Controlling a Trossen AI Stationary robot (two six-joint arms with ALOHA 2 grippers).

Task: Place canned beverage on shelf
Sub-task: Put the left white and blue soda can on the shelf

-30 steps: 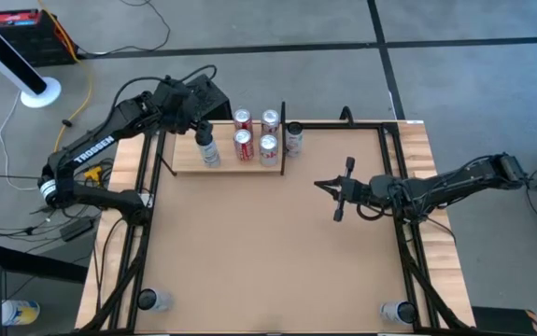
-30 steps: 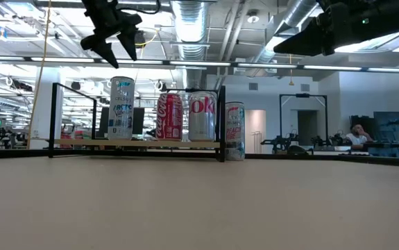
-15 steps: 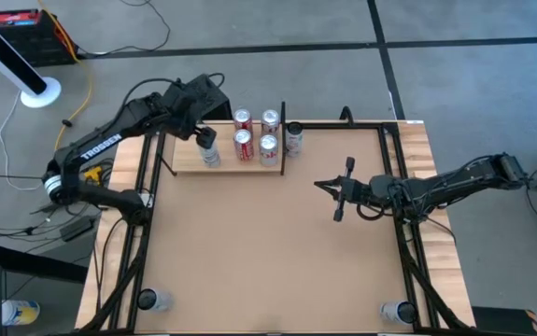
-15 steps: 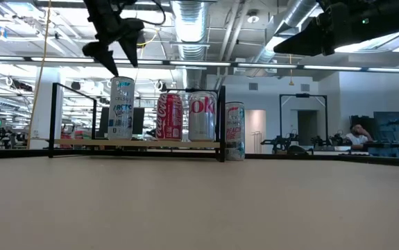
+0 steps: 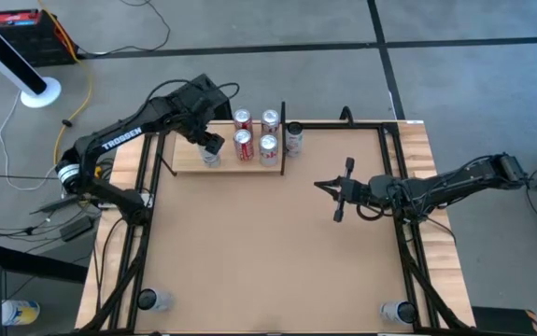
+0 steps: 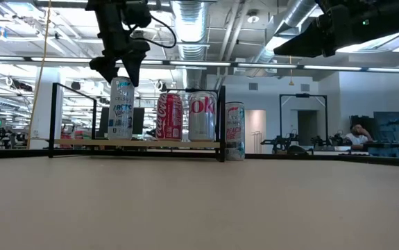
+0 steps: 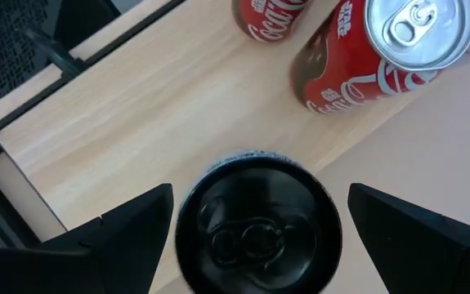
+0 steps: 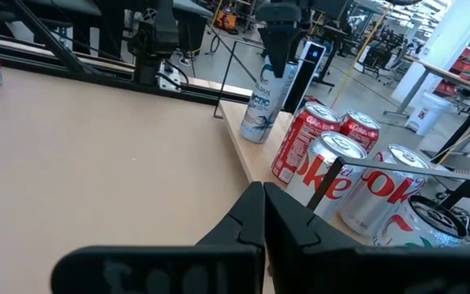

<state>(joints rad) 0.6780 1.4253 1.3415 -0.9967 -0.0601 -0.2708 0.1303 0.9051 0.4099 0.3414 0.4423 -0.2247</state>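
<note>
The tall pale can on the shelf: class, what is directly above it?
Above the tall can hangs the left gripper, fingers open, not gripping it. The can stands on the shelf beside red cans. The gripper hides most of its top from overhead.

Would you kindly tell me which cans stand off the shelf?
The pale can beyond the shelf's black end piece, standing on the table, and the two at the table's front left and front right; five others stand on the shelf.
</note>
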